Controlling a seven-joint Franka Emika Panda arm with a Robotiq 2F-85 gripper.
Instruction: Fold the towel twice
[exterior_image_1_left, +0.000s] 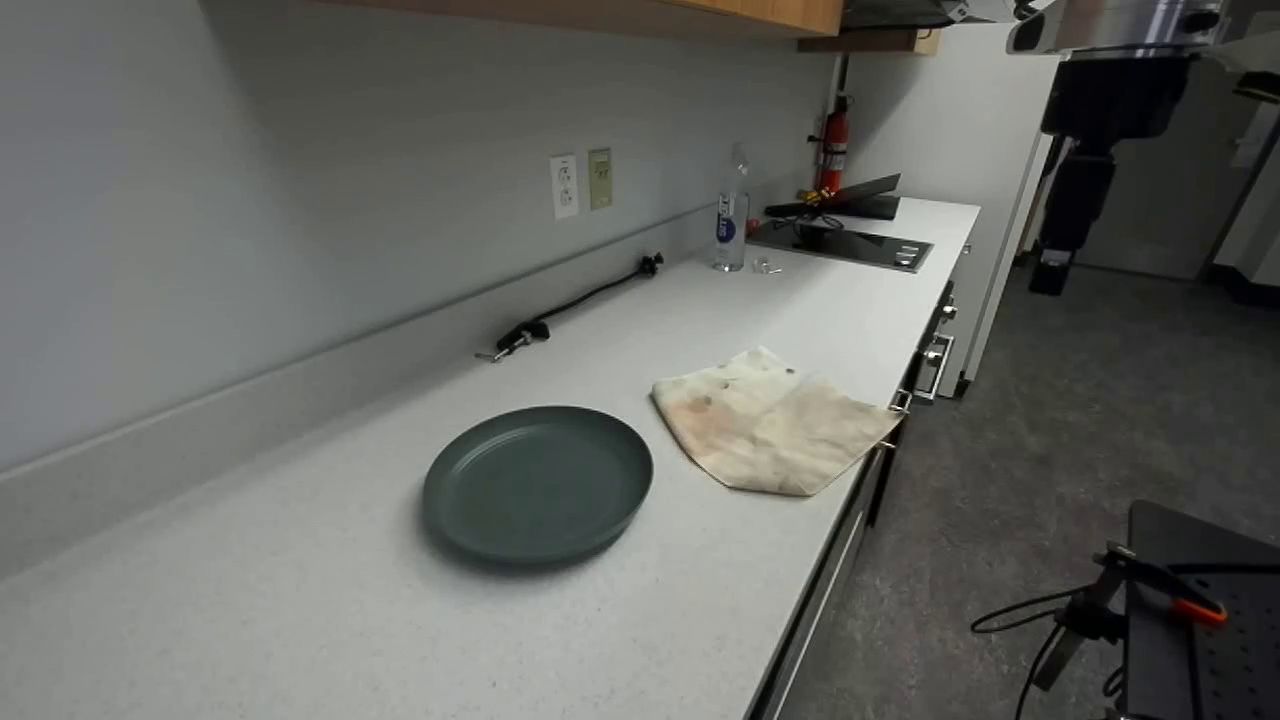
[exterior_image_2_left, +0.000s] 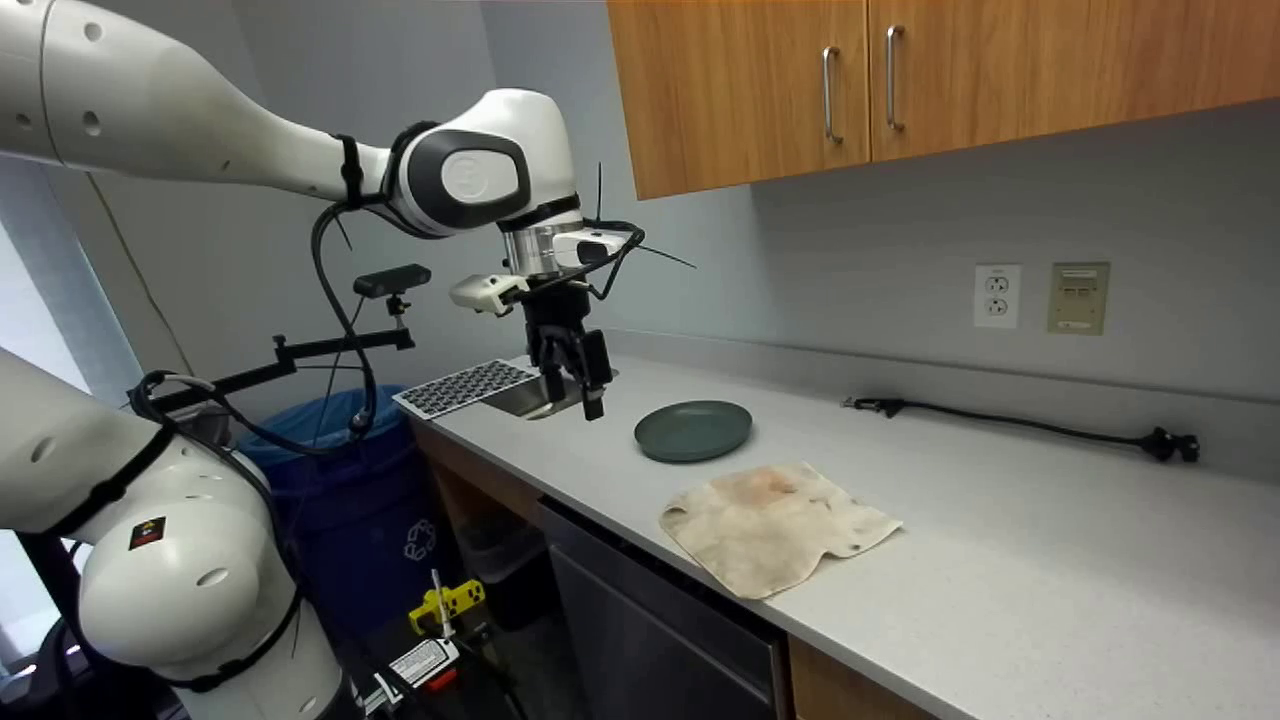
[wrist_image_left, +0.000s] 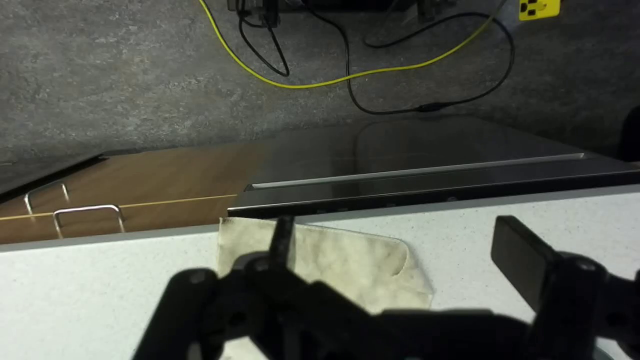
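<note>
With gripper (wrist_image_left: 395, 240) spread wide, go down slowly to the beige towel (exterior_image_2_left: 775, 530), on the counter (exterior_image_1_left: 500, 640) beside the green plate (exterior_image_1_left: 538, 487). Pinch only the front-edge corner (exterior_image_2_left: 757, 584), then carry it gently across.

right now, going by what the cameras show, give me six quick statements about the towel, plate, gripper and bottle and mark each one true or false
1. The towel and the dark green plate lie apart on the counter. True.
2. The towel is spotless. False: part of it is discoloured reddish brown.
3. The gripper is open. True.
4. The gripper is holding the towel. False: the towel lies on the counter, out of the gripper's grasp.
5. A clear bottle stands upright on the counter. True.
6. The towel lies against the wall. False: it lies at the front of the counter.
</note>
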